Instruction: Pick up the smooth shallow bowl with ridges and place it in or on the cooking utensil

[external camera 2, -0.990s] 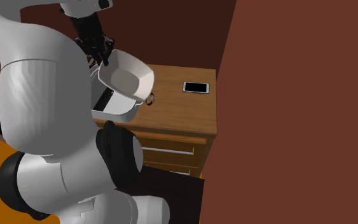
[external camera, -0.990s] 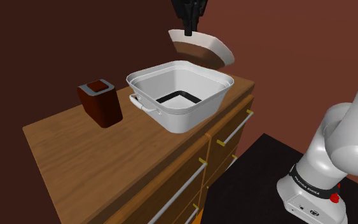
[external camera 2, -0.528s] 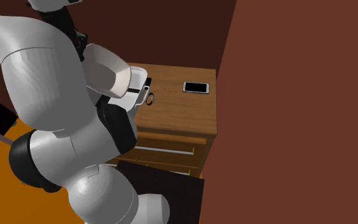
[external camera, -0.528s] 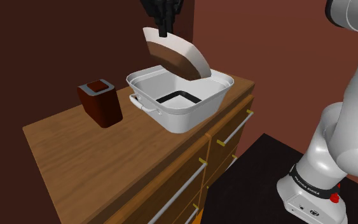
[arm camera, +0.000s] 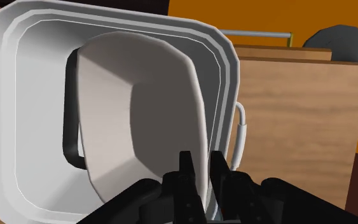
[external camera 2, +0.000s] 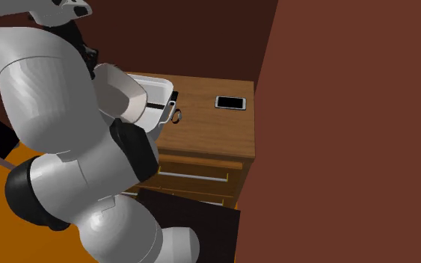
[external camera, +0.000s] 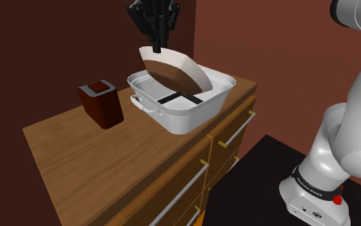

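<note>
Black and shut tight, the end effector (arm camera: 201,168) pinched one edge of the bowl (arm camera: 139,108). The bowl was white inside and brown outside, and it hung tipped up on its side, not flat. Right under it sat the cooking pan (arm camera: 25,127), a white square one with small handles. In the shoulder view the low edge of the bowl looked like it had dipped inside the top of the pan (I could not tell if it touched the bottom).

So I think the picking up was done, and the carrying over to the pan was done too. What was left looked small: bring the bowl down a bit more, open the fingers, and pull the hand away. The bowl was so tipped that it might flop over when let go.

The pan stood on the wooden tabletop (arm camera: 298,108). Farther off on it were a brown box (external camera: 100,104) and a phone (external camera 2: 230,102), both well apart from the pan.
</note>
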